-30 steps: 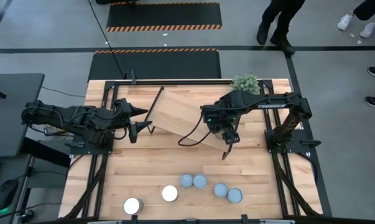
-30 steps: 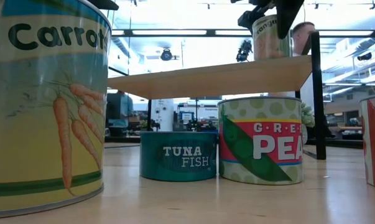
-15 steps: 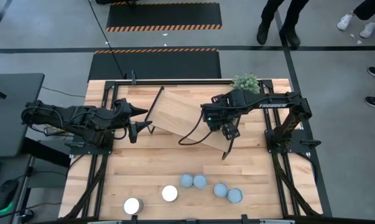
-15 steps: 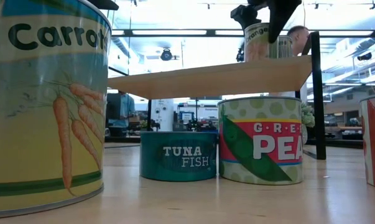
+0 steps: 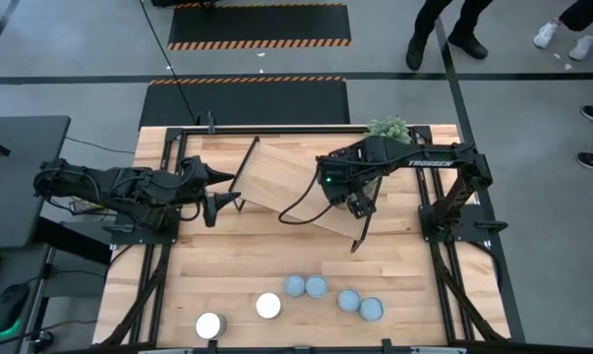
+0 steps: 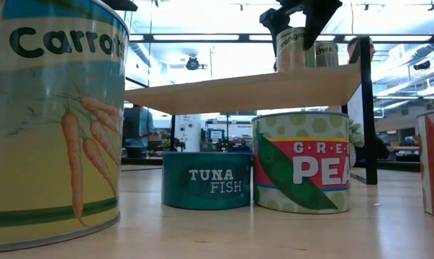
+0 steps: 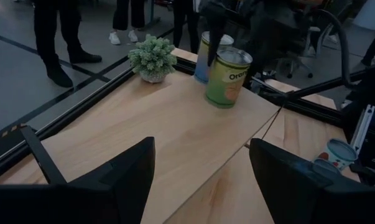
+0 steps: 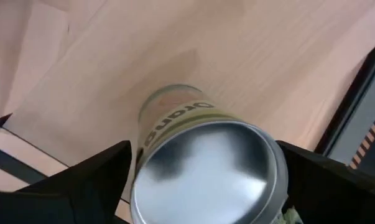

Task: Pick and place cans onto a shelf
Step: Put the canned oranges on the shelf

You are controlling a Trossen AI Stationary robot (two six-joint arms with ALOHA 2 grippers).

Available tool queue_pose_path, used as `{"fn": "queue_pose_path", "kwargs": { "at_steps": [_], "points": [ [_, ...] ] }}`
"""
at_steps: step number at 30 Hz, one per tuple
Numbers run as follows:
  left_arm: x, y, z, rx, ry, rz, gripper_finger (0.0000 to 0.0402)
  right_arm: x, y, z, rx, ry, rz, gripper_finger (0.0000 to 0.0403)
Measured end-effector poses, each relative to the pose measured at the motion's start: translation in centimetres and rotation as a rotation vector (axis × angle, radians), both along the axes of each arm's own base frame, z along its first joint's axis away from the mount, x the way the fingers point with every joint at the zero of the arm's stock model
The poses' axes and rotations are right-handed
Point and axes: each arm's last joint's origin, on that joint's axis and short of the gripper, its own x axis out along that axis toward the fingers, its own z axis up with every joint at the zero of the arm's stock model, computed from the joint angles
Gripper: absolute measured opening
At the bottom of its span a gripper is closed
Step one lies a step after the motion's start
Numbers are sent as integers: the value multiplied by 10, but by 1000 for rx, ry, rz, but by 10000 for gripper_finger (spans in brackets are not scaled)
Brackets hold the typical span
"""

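Observation:
An orange-labelled can (image 8: 206, 168) with a silver top stands upright on the light-wood shelf (image 5: 286, 182), near its right end, in front of a second can (image 6: 326, 54). My right gripper (image 5: 358, 205) hangs over it, pointing down and open, one finger on either side of the can (image 7: 227, 78). Several more cans stand near the table's front edge, some blue-grey topped (image 5: 317, 286) and two white topped (image 5: 267, 306). My left gripper (image 5: 222, 189) waits open at the shelf's left end, holding nothing.
A small green potted plant (image 5: 388, 129) stands at the far edge behind the shelf's right end. Close to the low camera stand a carrots can (image 6: 51, 122), a tuna can (image 6: 206, 180) and a peas can (image 6: 301, 162). People stand on the floor beyond the table.
My right gripper has carried the orange can a little toward the table's far left over the shelf and rolled about its own axis. The can, lifted above the board a second ago, now stands on the shelf beside the other can.

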Motion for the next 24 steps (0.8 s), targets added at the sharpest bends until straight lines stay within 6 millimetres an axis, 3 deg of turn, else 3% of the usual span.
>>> {"fn": "queue_pose_path", "kwargs": {
  "at_steps": [24],
  "points": [
    [0, 0, 0, 1, 1, -1, 267, 2, -39, 2, -94, -36, -27, 399]
  ]
}}
